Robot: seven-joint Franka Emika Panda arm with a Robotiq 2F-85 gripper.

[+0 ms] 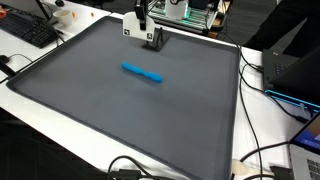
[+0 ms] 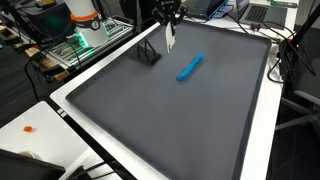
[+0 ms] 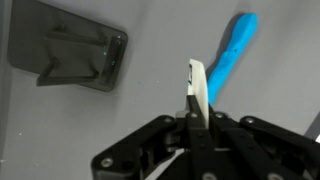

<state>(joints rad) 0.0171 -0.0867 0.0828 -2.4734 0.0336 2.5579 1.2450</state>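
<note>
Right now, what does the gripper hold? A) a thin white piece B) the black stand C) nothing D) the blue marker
A: in the wrist view the gripper is shut on the thin white piece; the blue stick and black stand lie apart.

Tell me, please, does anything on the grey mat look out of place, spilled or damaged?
Nothing looks spilled or damaged. The blue stick lies loose and slanted on the dark grey mat, apart from the black stand. The claw is shut on a thin white strip.
</note>
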